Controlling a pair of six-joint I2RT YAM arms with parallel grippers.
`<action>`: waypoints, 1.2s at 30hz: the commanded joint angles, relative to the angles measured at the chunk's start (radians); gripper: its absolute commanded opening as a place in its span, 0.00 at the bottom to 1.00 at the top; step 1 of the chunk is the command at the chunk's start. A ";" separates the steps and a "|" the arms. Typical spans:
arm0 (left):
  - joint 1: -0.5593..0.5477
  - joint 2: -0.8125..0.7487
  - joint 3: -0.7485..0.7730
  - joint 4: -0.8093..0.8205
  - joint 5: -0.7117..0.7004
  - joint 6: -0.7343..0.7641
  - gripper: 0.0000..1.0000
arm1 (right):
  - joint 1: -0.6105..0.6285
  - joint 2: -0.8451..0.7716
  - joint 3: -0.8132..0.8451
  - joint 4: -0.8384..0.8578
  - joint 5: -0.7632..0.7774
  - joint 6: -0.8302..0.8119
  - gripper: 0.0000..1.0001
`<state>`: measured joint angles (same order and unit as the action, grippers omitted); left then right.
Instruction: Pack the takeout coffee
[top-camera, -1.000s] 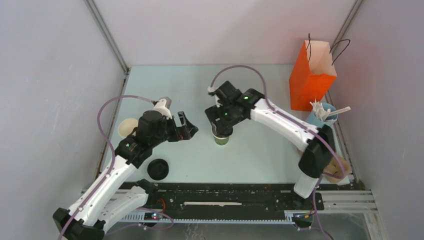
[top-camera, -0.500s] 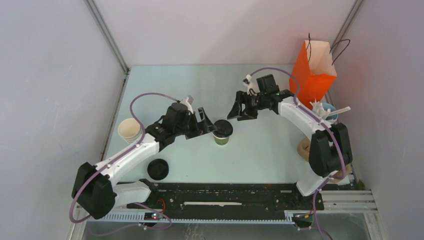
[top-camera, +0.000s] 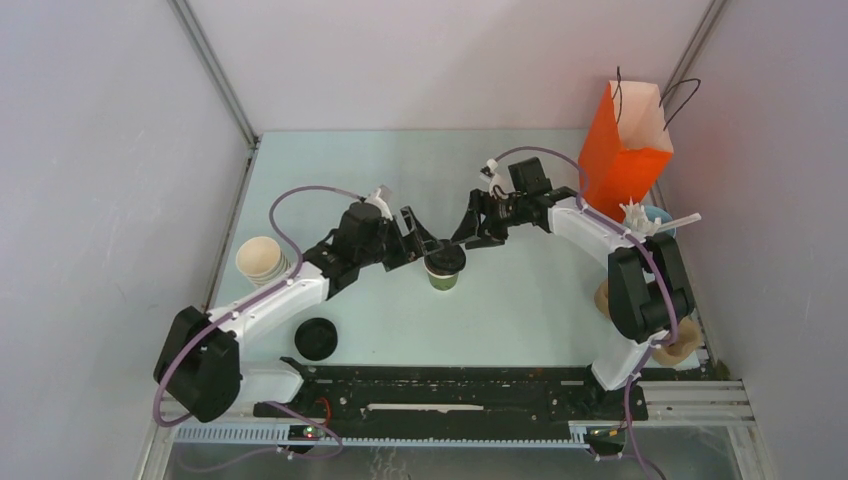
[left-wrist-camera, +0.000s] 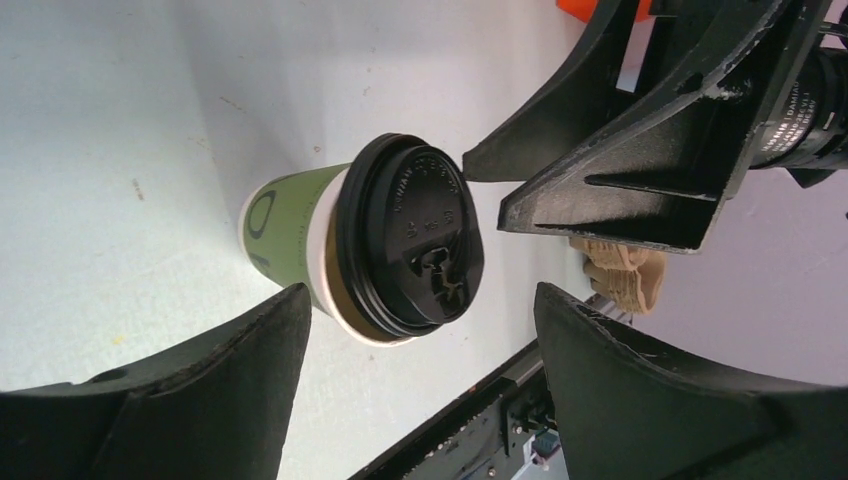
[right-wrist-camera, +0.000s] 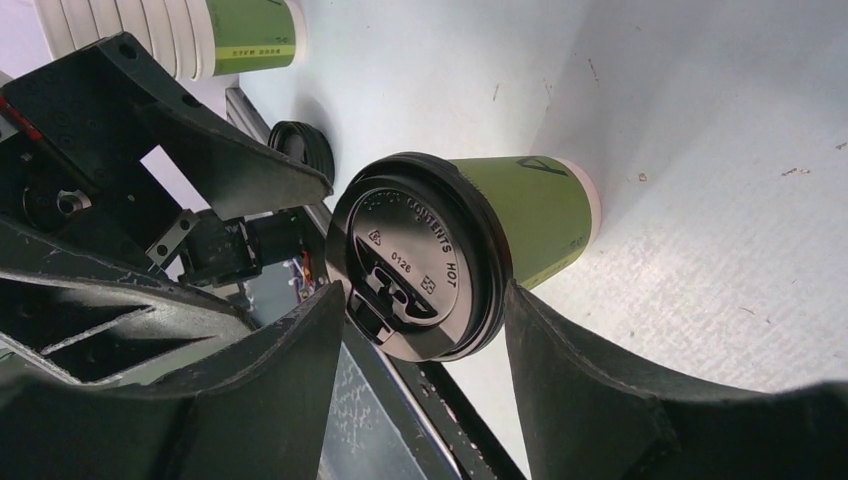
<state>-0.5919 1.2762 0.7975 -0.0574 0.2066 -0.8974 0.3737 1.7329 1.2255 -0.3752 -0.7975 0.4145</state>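
Cup stands upright between left pincer and right pincer.

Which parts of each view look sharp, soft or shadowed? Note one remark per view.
Top view: even, soft light, all sharp, the cup small. Left wrist: lid crisp, own jaws at the bottom dark and slightly soft. Right wrist: lid lettering legible, soft shadow beside the cup.

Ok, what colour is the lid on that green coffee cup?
Black. The lid shows best in the right wrist view.
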 joint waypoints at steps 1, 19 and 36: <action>-0.003 -0.046 -0.027 -0.043 -0.055 0.037 0.87 | 0.003 0.011 -0.007 0.021 0.004 0.000 0.68; -0.006 0.063 -0.055 0.123 0.003 -0.006 0.77 | 0.051 -0.004 -0.011 0.006 0.008 -0.016 0.57; -0.014 0.044 -0.075 0.114 -0.019 0.004 0.66 | 0.077 -0.093 -0.010 -0.038 0.093 -0.019 0.59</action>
<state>-0.5995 1.3415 0.7464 0.0368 0.1944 -0.8986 0.4389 1.6993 1.2125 -0.4034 -0.7219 0.4072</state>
